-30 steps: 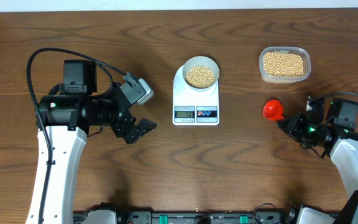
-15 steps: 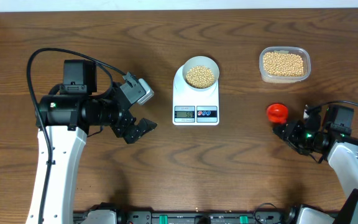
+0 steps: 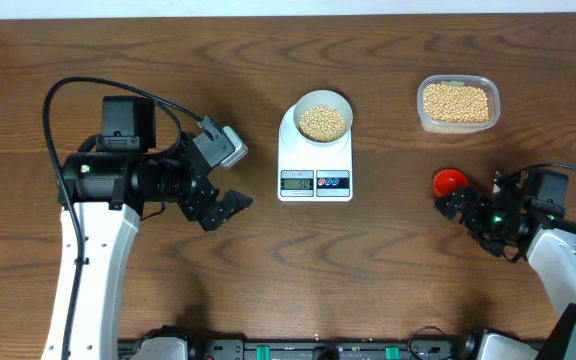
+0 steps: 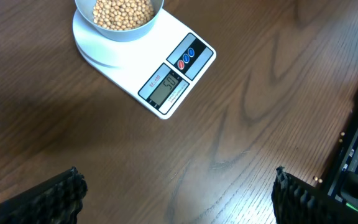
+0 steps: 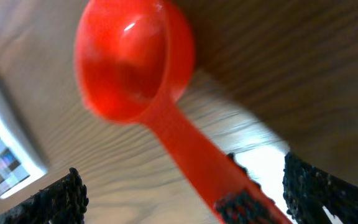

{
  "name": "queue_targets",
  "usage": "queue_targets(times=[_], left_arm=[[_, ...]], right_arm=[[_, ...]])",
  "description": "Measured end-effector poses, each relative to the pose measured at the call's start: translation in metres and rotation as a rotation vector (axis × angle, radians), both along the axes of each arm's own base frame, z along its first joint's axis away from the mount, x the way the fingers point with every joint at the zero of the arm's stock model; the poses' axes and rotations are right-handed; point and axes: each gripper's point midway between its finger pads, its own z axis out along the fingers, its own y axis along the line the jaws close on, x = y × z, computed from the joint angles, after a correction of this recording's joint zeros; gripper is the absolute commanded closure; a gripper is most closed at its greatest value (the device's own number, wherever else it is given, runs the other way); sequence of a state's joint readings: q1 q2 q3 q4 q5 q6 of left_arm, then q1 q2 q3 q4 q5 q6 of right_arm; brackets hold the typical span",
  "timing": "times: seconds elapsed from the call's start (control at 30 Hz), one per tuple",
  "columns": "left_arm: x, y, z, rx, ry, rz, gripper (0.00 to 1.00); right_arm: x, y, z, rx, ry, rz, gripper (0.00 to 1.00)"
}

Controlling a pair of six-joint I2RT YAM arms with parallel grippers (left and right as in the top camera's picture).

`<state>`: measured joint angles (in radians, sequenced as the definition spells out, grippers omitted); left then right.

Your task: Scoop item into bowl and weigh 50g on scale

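Observation:
The pale bowl point(image 3: 323, 118) stands on the white scale point(image 3: 315, 160) and is filled with tan beans point(image 3: 322, 122). In the left wrist view the bowl point(image 4: 120, 18) and the scale point(image 4: 166, 68) show at the top, and the display reads about 50. My left gripper point(image 3: 223, 210) hovers open and empty, left of the scale. A red scoop point(image 3: 449, 181) lies on the table to the right. My right gripper point(image 3: 471, 218) is open around the scoop's handle point(image 5: 191, 155) without pinching it. The scoop's cup point(image 5: 135, 62) is empty.
A clear plastic tub point(image 3: 457, 103) of beans sits at the back right, beyond the scoop. The scale's corner point(image 5: 5, 162) shows at the left edge of the right wrist view. Black rails run along the table's front edge point(image 3: 288, 350).
My right gripper went from shut to open and let go of the red scoop, which now lies on the table slightly further right. The left arm has not moved.

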<state>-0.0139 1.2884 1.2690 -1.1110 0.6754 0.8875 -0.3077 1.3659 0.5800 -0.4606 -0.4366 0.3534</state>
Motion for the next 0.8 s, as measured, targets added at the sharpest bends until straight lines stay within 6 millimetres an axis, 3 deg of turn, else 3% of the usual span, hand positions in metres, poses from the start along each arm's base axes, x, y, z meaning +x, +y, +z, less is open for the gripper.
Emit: queue_targets(times=[0.23,0.37,0.8], left_arm=[[0.0,0.0,0.0,0.0,0.0,0.0,0.02],[0.0,0.0,0.0,0.0,0.0,0.0,0.02],[0.0,0.0,0.0,0.0,0.0,0.0,0.02]], right_arm=[[-0.006,-0.035,-0.011,-0.2,0.059,-0.069,0.01],[0.001,-0.048,-0.009,-0.27,0.035,-0.086,0.01],[0.006,0.002,-0.006,-0.271,-0.042,0.256,0.01]])
